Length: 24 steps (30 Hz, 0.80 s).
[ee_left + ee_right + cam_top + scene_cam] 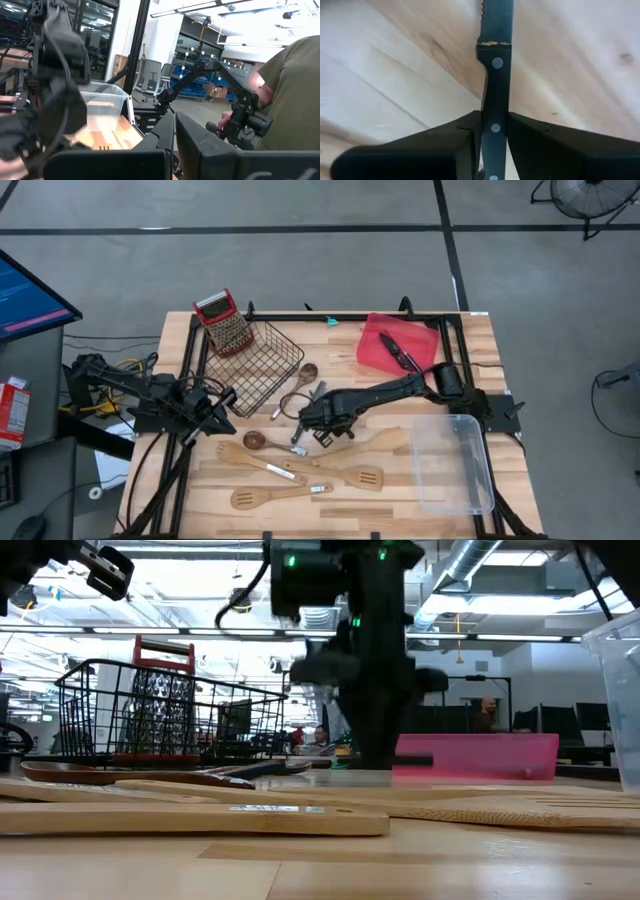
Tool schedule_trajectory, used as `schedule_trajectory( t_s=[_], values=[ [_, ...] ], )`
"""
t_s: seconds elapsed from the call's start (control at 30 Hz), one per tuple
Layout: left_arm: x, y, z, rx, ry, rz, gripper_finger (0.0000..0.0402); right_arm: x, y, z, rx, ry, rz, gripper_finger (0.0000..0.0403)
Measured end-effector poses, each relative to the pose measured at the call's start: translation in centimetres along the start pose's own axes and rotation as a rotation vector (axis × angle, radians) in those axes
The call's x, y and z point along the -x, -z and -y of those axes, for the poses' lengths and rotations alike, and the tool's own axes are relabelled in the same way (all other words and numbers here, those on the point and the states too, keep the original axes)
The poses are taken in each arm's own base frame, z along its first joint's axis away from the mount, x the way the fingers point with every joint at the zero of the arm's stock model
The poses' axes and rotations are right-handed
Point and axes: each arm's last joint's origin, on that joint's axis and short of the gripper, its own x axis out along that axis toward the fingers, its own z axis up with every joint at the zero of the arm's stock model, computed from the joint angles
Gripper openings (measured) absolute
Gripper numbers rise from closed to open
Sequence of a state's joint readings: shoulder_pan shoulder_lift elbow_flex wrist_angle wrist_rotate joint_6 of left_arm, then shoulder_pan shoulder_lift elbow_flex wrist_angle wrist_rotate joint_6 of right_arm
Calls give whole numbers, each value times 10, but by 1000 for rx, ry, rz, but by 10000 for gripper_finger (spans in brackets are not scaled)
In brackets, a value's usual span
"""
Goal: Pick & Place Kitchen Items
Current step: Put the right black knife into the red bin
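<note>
My right gripper reaches from the table's right side to its middle, points down, and is shut on a black-handled knife with a serrated blade. Pale wooden spatulas and a dark-bowled spoon lie flat on the wood toward the near edge. Another wooden spoon lies beside the wire basket. Two black-handled knives lie in the red tray. My left gripper waits shut at the table's left side, holding nothing. My right gripper pinches the knife's riveted black handle between its two fingers, at the handle's middle. The fingers come from above and lie across the handle. The knife stays level with its blade pointing away; whether it is clear of the table I cannot tell.
A black wire basket with a red-topped grater stands at the far left. A clear plastic bin sits at the near right. A person stands beyond the table in the left wrist view.
</note>
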State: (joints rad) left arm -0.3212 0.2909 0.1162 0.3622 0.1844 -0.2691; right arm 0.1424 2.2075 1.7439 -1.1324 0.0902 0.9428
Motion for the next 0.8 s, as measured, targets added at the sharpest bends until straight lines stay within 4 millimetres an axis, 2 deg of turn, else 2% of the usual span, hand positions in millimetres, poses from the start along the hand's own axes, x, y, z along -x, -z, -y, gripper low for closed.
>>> schedule_trajectory(
  t_s=[0.17,0.5,0.8],
  values=[
    [0,0,0,0,0,0,2,30,3,11,-4,1,53,70],
    [0,0,0,-1,1,5,2,103,11,37,-51,-105,238,70],
    [0,-1,0,-1,2,6,2,154,20,59,-90,-231,397,70]
  ],
)
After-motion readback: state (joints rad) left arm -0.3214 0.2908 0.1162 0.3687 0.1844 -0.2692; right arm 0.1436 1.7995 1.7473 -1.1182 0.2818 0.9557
